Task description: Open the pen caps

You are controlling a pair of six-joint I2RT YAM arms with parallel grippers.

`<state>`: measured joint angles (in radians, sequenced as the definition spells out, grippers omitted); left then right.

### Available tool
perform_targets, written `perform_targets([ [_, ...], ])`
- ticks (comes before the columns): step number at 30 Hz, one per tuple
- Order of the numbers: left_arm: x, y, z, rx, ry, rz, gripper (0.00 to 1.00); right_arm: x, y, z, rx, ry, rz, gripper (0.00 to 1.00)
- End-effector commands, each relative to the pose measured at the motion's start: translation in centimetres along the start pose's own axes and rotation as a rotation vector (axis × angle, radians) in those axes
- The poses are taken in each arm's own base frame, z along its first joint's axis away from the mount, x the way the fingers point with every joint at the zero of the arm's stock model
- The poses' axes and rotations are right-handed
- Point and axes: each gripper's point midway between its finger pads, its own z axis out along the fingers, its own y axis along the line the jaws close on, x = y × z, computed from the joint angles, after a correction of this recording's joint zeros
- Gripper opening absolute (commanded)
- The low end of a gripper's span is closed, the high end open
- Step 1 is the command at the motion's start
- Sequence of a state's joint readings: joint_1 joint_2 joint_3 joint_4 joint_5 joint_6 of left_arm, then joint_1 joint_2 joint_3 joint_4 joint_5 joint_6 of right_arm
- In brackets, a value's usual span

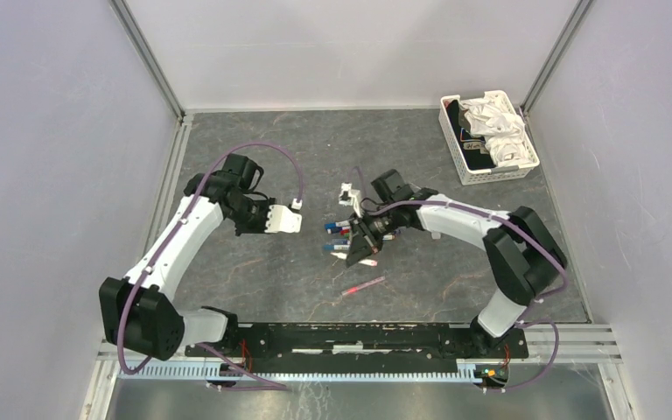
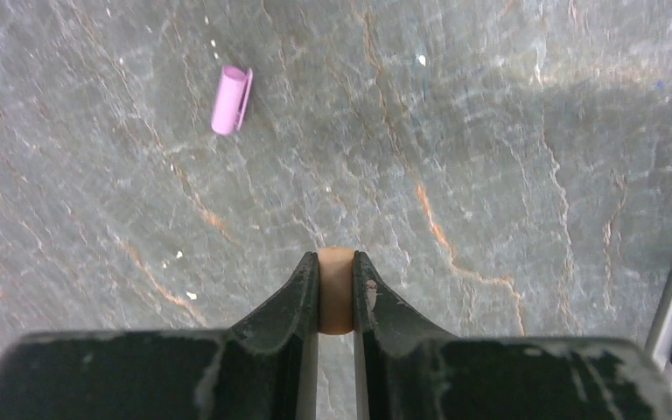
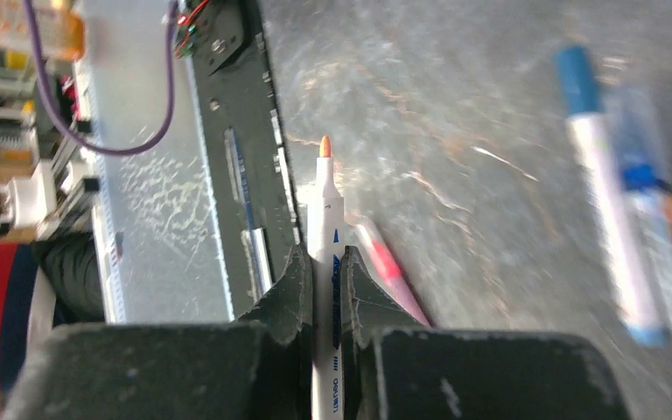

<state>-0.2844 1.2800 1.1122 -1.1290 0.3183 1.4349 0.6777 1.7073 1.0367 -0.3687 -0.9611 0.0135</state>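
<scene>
Cap off: my left gripper [image 2: 336, 262] pinches a stubby orange plastic cap [image 2: 336, 302], well apart from the slim white pen barrel [image 3: 325, 201] that my right gripper [image 3: 325, 258] clamps, its orange nib bare and pointing up-frame. A blue plastic cap [image 3: 577, 79] waits at the upper right of the right wrist frame, its pen's long axis roughly parallel to the held barrel. My right arm looks nearer.
</scene>
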Motion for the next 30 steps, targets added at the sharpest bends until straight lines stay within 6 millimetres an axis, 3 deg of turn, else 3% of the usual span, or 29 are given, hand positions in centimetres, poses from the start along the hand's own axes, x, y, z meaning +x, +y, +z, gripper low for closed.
perform_targets([
  [1, -1.8, 1.0, 1.1, -0.022, -0.124, -0.023, 0.02, -3.5, -3.0, -5.4, 0.241, -0.178, -0.010, 0.00],
  [3, -3.2, 0.4, 2.5, -0.004, -0.213, -0.087, 0.02, -3.4, -7.3, -8.7, 0.481, -0.236, 0.074, 0.00],
  [6, -3.9, 0.2, 4.8, 0.002, -0.262, -0.162, 0.02, -2.3, -11.9, -13.6, 0.803, -0.317, 0.162, 0.00],
  [8, -3.9, 0.4, 6.1, -0.003, -0.277, -0.198, 0.02, -1.1, -13.7, -16.0, 0.971, -0.344, 0.198, 0.00],
  [14, -2.6, 0.0, 9.5, 0.045, -0.233, -0.298, 0.13, 1.0, -16.0, -21.9, 1.249, -0.454, 0.271, 0.00],
  [20, -1.4, -0.3, 12.5, 0.056, -0.186, -0.361, 0.14, 4.9, -18.9, -24.6, 1.363, -0.473, 0.353, 0.00],
  [26, -1.2, 0.9, 12.9, 0.029, -0.163, -0.433, 0.20, 6.0, -20.8, -25.2, 1.395, -0.459, 0.382, 0.00],
  [30, -0.7, 1.4, 12.8, 0.013, -0.116, -0.479, 0.19, 6.2, -21.8, -25.4, 1.412, -0.422, 0.397, 0.10],
])
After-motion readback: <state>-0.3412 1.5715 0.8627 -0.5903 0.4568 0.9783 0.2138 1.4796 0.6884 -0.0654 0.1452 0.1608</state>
